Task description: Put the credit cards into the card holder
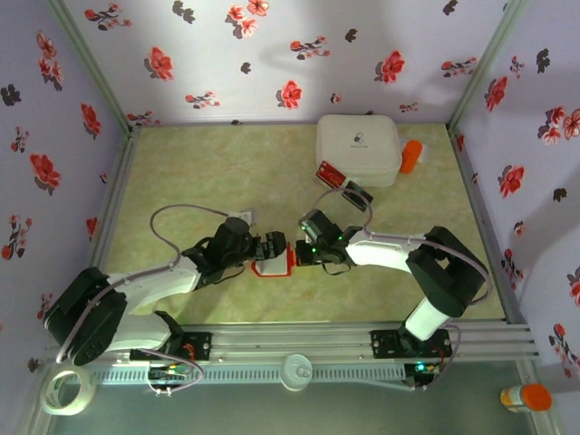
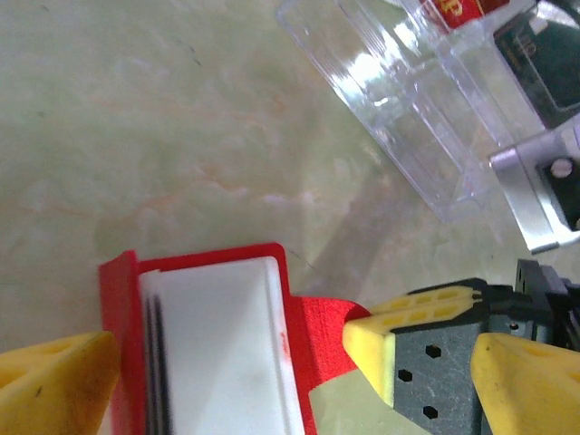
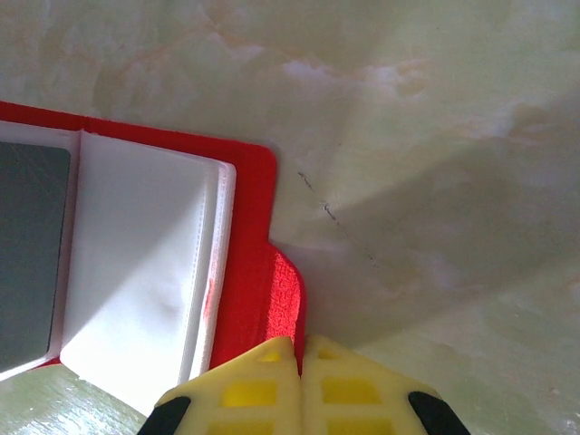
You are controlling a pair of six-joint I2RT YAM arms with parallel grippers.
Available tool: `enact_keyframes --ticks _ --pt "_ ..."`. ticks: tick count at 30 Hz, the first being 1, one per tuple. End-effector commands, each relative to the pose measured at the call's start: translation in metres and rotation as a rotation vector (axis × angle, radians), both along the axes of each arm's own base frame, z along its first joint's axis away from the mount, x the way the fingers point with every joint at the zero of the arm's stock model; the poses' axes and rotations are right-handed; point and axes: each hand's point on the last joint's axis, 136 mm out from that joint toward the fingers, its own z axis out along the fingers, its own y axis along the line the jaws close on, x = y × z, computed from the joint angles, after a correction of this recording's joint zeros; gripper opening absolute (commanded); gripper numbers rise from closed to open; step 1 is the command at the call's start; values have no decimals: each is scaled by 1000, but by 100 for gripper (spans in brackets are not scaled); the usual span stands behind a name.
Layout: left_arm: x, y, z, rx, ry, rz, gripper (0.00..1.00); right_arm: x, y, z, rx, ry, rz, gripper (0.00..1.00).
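The card holder [image 1: 272, 264] lies open at mid-frame on the bench [image 1: 181, 172], with one grey card [image 3: 32, 245] already pocketed (left page). The right hand [image 3: 299, 349] is closed, pinching its red flap — the left hand [image 2: 292, 362] gapes wide, empty. A red card [image 1: 328, 173] and a dark card [image 1: 359, 194] sit at upper right — seemingly yet to load.

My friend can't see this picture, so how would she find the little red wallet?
Look at the green table, near the front where the two robot arms meet. The card holder lies open between them. Unlike the small red card by the white box, it has white pockets framed in red.
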Motion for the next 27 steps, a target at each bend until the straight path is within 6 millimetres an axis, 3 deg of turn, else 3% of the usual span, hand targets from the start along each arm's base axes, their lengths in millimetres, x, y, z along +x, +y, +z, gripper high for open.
enact_keyframes --ticks 1,10,12,17,27 --pt "3 -21 14 -67 -13 -27 100 -1 1 -6 16 24 -16 0" --pt "1 -31 1 -78 11 -28 100 0 0 -5 27 20 -32 0" --pt "1 -31 -4 -79 20 -23 100 2 -5 -1 27 12 -48 10" --pt "-1 -30 -13 -78 34 -15 100 3 -30 12 15 -9 -107 32" --pt "-2 -36 -3 -98 20 -23 100 3 -75 31 17 -50 -232 35"
